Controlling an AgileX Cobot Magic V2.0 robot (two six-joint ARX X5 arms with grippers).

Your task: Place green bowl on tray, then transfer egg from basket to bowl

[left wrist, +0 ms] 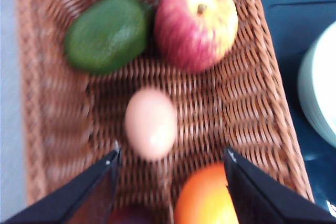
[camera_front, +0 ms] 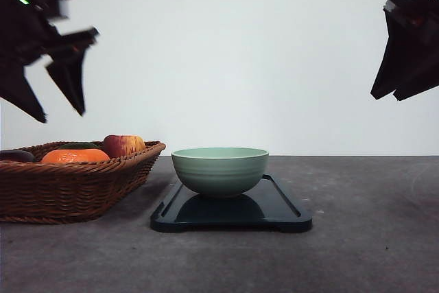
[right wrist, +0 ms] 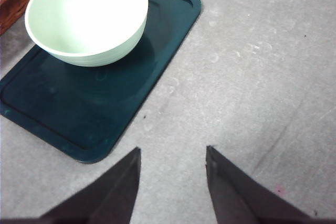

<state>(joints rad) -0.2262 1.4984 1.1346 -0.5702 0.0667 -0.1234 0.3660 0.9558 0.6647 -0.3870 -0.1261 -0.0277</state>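
Ridged green bowl (camera_front: 219, 170) sits on glossy tray (camera_front: 288, 214).

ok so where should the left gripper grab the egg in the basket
Probably from above, closing across the egg's narrow middle. It lies on its side on the basket floor, apart from the apple, avocado and orange, so both flanks look free. The open left gripper hangs over it.

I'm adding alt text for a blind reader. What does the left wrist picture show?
A pale egg lies in a brown wicker basket, just beyond the open black fingers of the left hand. Around it sit a green fruit, a red-yellow apple and an orange.
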